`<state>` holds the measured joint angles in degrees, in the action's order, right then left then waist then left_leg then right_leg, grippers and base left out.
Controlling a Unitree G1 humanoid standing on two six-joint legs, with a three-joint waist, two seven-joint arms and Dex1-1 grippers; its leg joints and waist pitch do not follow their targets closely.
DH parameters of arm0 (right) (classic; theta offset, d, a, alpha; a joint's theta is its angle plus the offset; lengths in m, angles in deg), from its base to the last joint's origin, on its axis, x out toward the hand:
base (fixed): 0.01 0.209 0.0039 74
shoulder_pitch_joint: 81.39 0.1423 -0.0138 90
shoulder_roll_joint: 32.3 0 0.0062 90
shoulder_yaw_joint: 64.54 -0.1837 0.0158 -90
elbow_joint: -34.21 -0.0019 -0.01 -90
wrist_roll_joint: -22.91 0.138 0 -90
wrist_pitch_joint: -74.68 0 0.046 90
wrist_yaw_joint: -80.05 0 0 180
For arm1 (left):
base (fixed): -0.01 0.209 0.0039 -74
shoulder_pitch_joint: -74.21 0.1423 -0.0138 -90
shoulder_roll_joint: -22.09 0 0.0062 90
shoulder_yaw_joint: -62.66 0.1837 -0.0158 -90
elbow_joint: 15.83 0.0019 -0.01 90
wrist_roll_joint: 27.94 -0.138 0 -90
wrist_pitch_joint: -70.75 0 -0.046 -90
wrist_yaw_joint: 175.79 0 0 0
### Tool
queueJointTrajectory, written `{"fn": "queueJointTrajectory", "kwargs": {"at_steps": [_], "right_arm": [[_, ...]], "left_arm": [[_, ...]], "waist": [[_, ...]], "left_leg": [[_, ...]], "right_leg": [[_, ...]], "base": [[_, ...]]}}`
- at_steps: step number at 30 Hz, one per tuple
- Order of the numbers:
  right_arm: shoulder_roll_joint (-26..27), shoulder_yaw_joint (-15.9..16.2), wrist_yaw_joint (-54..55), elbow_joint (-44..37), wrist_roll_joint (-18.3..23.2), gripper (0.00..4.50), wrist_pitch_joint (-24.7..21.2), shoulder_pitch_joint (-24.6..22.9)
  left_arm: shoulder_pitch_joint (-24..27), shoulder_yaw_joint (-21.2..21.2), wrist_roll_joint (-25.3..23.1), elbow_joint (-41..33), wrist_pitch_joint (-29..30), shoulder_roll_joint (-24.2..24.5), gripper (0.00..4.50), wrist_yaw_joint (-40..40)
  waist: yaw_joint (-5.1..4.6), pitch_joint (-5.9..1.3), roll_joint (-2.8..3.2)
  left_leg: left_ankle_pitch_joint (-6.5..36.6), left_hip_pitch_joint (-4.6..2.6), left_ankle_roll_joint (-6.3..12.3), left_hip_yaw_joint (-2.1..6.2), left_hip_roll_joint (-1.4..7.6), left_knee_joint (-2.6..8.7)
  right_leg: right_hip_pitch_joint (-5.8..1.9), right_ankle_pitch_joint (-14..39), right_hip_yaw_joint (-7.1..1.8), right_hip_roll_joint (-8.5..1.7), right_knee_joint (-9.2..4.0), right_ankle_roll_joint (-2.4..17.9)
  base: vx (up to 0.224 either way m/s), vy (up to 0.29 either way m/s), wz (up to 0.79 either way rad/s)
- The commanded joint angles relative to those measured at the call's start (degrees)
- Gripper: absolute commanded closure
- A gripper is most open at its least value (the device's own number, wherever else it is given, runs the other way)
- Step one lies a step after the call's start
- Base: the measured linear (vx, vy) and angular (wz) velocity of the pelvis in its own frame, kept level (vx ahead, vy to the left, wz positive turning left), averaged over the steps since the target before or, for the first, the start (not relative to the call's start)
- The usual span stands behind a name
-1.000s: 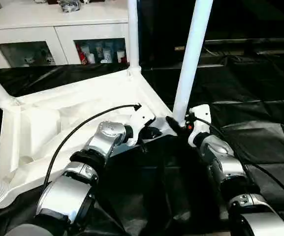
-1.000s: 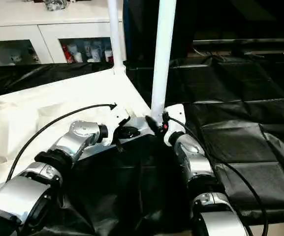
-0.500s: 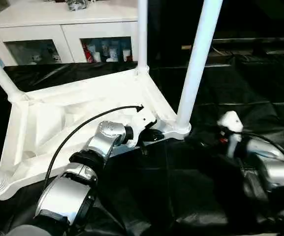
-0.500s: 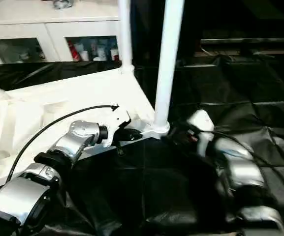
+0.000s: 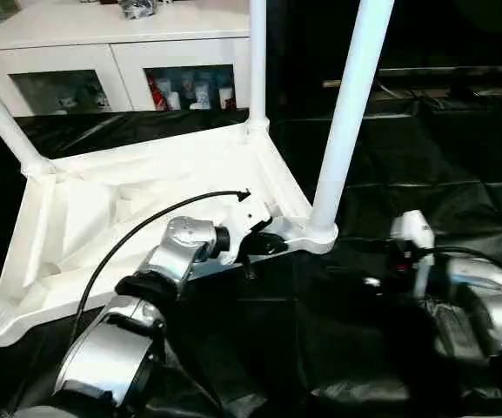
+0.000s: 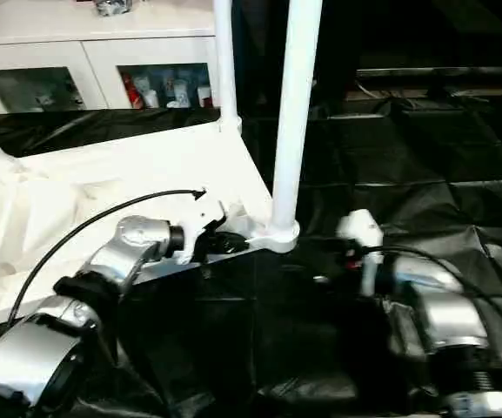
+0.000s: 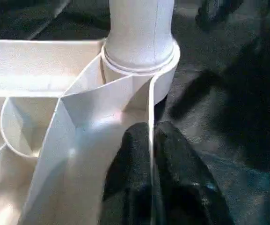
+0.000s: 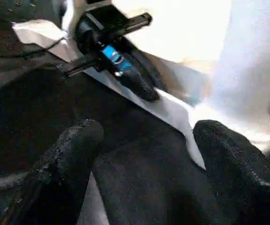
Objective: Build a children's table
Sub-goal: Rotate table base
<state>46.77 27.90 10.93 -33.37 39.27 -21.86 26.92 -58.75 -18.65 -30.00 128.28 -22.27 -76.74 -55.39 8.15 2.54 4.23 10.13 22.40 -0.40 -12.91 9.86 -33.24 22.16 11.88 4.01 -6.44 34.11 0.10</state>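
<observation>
Left eye view: small all-white plastic children's table (image 5: pixel 146 196) lying upside down on black sheeting (image 5: pixel 459 157), rimmed underside facing up, long round tapered white legs standing up from the corners; nearest right-hand corner leg (image 5: pixel 346 113) seated in its round socket, far one (image 5: pixel 257 61) behind it, another leg (image 5: pixel 3 122) leaning out at the far left corner. Left gripper (image 5: pixel 264 245) at the near rim of the tabletop, just beside that nearest socket. Left wrist view: two black fingers (image 7: pixel 172 159) straddling the thin white rim wall, one each side, pinched onto it. Right gripper (image 8: pixel 144 154) clear of the table, hovering over the sheeting to the right of the nearest leg, not touching it; right wrist view: black fingertips (image 8: pixel 74 145) spread wide apart with nothing between them, left gripper's black body visible beyond at the rim. White cabinet with glass doors (image 5: pixel 111 61) behind the table, small bottles and oddments on its shelf.
</observation>
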Motion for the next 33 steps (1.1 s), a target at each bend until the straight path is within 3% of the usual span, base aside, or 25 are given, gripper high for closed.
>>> {"fn": "queueJointTrajectory", "kwargs": {"at_steps": [1, 3, 4, 5, 6, 7, 8, 9, 10, 11, 12, 14, 15, 16, 18, 19, 22, 23, 24, 25, 28, 31, 33], "right_arm": [[2.14, 1.91, 1.15, -1.02, -0.57, 0.90, -0.63, 1.27], [2.47, 2.09, 1.37, -0.94, -0.72, 0.90, -0.64, 1.40], [4.53, 2.87, 3.91, 1.81, -2.62, 0.90, 0.59, 2.99], [5.73, 3.14, 5.98, 3.83, -3.84, 0.90, 0.99, 4.17], [7.28, 3.59, 9.11, 6.62, -5.45, 0.90, 1.39, 5.82], [8.07, 3.86, 10.47, 8.00, -6.11, 0.90, 1.68, 6.72], [8.34, 3.96, 10.94, 8.48, -6.34, 0.90, 1.78, 7.04], [9.03, 4.13, 12.28, 9.32, -6.91, 0.90, 2.06, 7.74], [9.67, 4.15, 13.43, 10.21, -7.38, 0.90, 2.78, 8.43], [10.23, 4.11, 15.02, 11.45, -8.04, 0.90, 3.56, 9.24], [10.63, 3.87, 16.72, 12.82, -8.55, 0.90, 3.90, 10.03], [10.95, 3.73, 18.30, 14.15, -8.94, 0.90, 4.17, 10.77], [11.43, 3.46, 21.48, 16.52, -9.87, 0.90, 5.04, 12.15], [11.93, 3.05, 24.88, 18.92, -10.74, 0.90, 6.15, 13.57], [12.84, 2.01, 30.30, 22.85, -11.90, 0.90, 8.02, 15.90], [13.22, 1.52, 32.21, 24.53, -12.20, 0.90, 8.83, 16.84], [14.94, -1.13, 39.50, 28.96, -11.61, 0.90, 11.43, 19.81], [15.67, -2.21, 42.37, 30.41, -11.25, 0.90, 12.45, 20.88], [16.05, -2.74, 43.88, 31.13, -11.10, 0.90, 12.98, 21.42], [16.49, -3.23, 44.81, 31.89, -10.85, 0.90, 14.06, 21.93], [17.75, -4.37, 43.39, 33.32, -9.17, 0.90, 15.99, 23.00], [19.06, -5.04, 35.88, 32.28, -6.28, 0.90, 15.97, 22.96], [19.15, -4.53, 32.45, 30.77, -5.60, 0.90, 15.38, 22.34]], "left_arm": [[0.90, -1.42, 2.99, -4.76, 2.72, 0.71, 3.68, -2.02], [1.07, -1.59, 3.26, -5.39, 3.13, 0.83, 3.53, -2.18], [2.66, -2.38, 4.51, -10.04, 5.70, 2.08, 3.47, -2.54], [3.80, -2.82, 5.06, -12.89, 7.10, 2.94, 3.43, -2.51], [5.47, -3.41, 5.76, -16.94, 9.05, 4.18, 3.43, -2.37], [6.99, -3.83, 6.11, -19.62, 10.33, 5.07, 3.13, -2.16], [7.52, -3.97, 6.24, -20.54, 10.77, 5.37, 3.05, -2.09], [9.68, -4.56, 6.61, -23.99, 12.49, 6.31, 3.05, -1.83], [12.26, -5.22, 7.08, -27.94, 14.38, 7.34, 3.05, -1.52], [14.67, -5.76, 7.77, -31.65, 16.27, 8.39, 3.05, -1.23], [16.69, -6.26, 8.24, -34.58, 17.59, 9.20, 2.97, -0.98], [18.51, -6.64, 8.74, -37.45, 19.09, 9.95, 2.63, -0.70], [21.22, -7.58, 9.26, -41.17, 20.58, 11.04, 2.65, -0.36], [23.71, -8.56, 9.49, -44.34, 21.62, 11.99, 2.65, 0.04], [27.22, -9.90, 9.91, -48.93, 23.41, 13.33, 2.55, 0.87], [28.39, -10.20, 10.19, -50.80, 24.55, 13.80, 2.34, 1.40], [32.32, -11.96, 10.62, -55.81, 26.13, 14.98, 2.04, 2.84], [34.17, -13.18, 11.39, -58.48, 26.98, 15.32, 2.04, 3.68], [35.16, -13.91, 11.82, -59.89, 27.34, 15.47, 2.04, 4.11], [36.41, -14.71, 12.59, -61.73, 27.86, 15.76, 1.80, 4.45], [39.06, -17.23, 13.96, -65.21, 27.96, 15.74, 1.66, 6.43], [40.82, -17.41, 13.88, -66.77, 28.86, 16.16, 1.36, 7.73], [41.11, -17.21, 13.87, -66.95, 28.96, 16.09, 1.23, 8.00]], "waist": [[0.07, -3.55, -1.61], [0.14, -4.15, -1.45], [-0.12, -3.68, -2.32], [-0.10, -3.81, -1.91], [-0.02, -3.79, -1.94], [-0.53, -3.63, -1.93], [-0.57, -2.90, -2.13], [-0.70, -2.63, -2.06], [-0.95, -1.58, -2.67], [-1.10, -1.43, -2.35], [-1.32, -1.52, -2.20], [-2.06, -0.96, -2.15], [-2.31, -0.52, -2.84], [-2.58, -0.34, -2.87], [-2.72, -0.05, -2.64], [-3.02, 0.08, -2.98], [-3.29, 0.39, -3.16], [-3.10, 0.29, -3.19], [-3.24, 0.17, -3.21], [-3.34, 0.29, -3.33], [-3.36, 0.18, -3.53], [-3.47, 0.02, -3.57], [-3.62, -0.01, -3.50]], "left_leg": [[9.70, -0.92, 5.98, 2.62, 4.20, 3.71], [6.11, -1.07, 6.79, 2.62, 4.27, 3.17], [3.07, -0.59, 7.98, 2.55, 4.31, 2.91], [2.01, -0.31, 9.56, 2.34, 3.82, 2.55], [1.94, -0.41, 9.52, 2.40, 4.12, 2.44], [1.26, 0.30, 9.85, 2.46, 3.74, 2.39], [3.22, 0.06, 9.50, 2.33, 3.98, 2.56], [4.50, 0.11, 9.27, 2.24, 3.84, 2.78], [8.37, 0.02, 7.89, 2.25, 4.11, 3.44], [11.73, -0.22, 6.04, 2.38, 4.18, 3.97], [12.85, -0.46, 4.94, 2.51, 4.42, 4.03], [16.12, -1.00, 1.38, 2.57, 4.54, 4.87], [16.59, -0.90, 0.94, 2.50, 4.47, 5.14], [17.17, -0.67, -0.18, 2.66, 4.54, 5.50], [19.33, -1.35, -1.76, 2.43, 4.38, 5.52], [18.74, -1.09, -2.32, 2.51, 4.39, 5.52], [15.51, -0.89, -1.04, 2.30, 4.11, 5.41], [13.68, -1.35, -0.43, 1.96, 4.11, 5.11], [11.67, -0.93, -0.01, 2.10, 4.15, 4.94], [8.60, -0.37, 1.41, 2.10, 3.99, 4.84], [4.54, -0.63, 5.02, 1.72, 3.65, 3.95], [3.97, -0.51, 7.23, 1.79, 3.76, 3.74], [4.28, -0.47, 7.57, 1.80, 3.83, 3.71]], "right_leg": [[-1.84, 9.36, -2.02, -3.64, -3.81, 13.19], [-1.69, 2.36, -1.93, -3.39, -2.82, 14.42], [-1.22, -3.38, -1.96, -3.10, -2.05, 15.23], [-1.09, -5.13, -1.88, -2.97, -1.83, 15.72], [-0.88, -5.54, -1.90, -3.31, -1.51, 16.11], [-0.98, -5.22, -1.82, -3.08, -1.43, 16.24], [-0.43, -3.06, -1.98, -3.03, -1.67, 16.16], [-0.38, -0.88, -1.97, -2.90, -2.09, 15.79], [-0.09, 4.03, -2.22, -2.99, -2.75, 15.00], [-0.15, 8.94, -2.33, -3.02, -3.15, 13.90], [-0.06, 9.84, -2.49, -3.21, -3.08, 13.68], [0.30, 11.65, -2.65, -2.75, -3.36, 13.06], [0.39, 11.61, -2.70, -2.59, -3.56, 12.97], [0.20, 11.82, -2.75, -2.90, -3.42, 13.21], [0.75, 13.58, -2.99, -2.72, -3.80, 12.70], [0.52, 12.04, -3.13, -2.98, -3.48, 13.28], [0.21, 9.39, -3.23, -2.82, -3.40, 13.53], [0.40, 6.77, -3.27, -2.57, -3.18, 13.92], [-0.06, 4.00, -3.24, -2.77, -2.54, 14.61], [-0.48, 0.77, -3.01, -2.69, -2.20, 15.02], [-0.49, -4.68, -3.00, -2.37, -1.77, 16.11], [-0.77, -5.24, -2.93, -2.35, -1.65, 16.54], [-0.81, -4.02, -2.77, -2.16, -1.65, 16.52]], "base": [[0.000, 0.000, 0.00], [0.000, 0.000, 0.00], [0.000, 0.000, 0.00], [0.000, 0.000, 0.00], [0.000, 0.000, 0.00], [0.000, 0.000, 0.00], [0.000, 0.000, 0.00], [0.000, 0.000, 0.00], [0.000, 0.000, 0.00], [0.000, 0.000, 0.00], [0.000, 0.000, 0.00], [0.000, 0.000, 0.00], [0.000, 0.000, 0.00], [0.000, 0.000, 0.00], [0.000, 0.000, 0.00], [0.000, 0.000, 0.00], [0.000, 0.000, 0.00], [0.000, 0.000, 0.00], [0.000, 0.000, 0.00], [0.000, 0.000, 0.00], [0.000, 0.000, 0.00], [0.000, 0.000, 0.00], [0.000, 0.000, 0.00]]}}
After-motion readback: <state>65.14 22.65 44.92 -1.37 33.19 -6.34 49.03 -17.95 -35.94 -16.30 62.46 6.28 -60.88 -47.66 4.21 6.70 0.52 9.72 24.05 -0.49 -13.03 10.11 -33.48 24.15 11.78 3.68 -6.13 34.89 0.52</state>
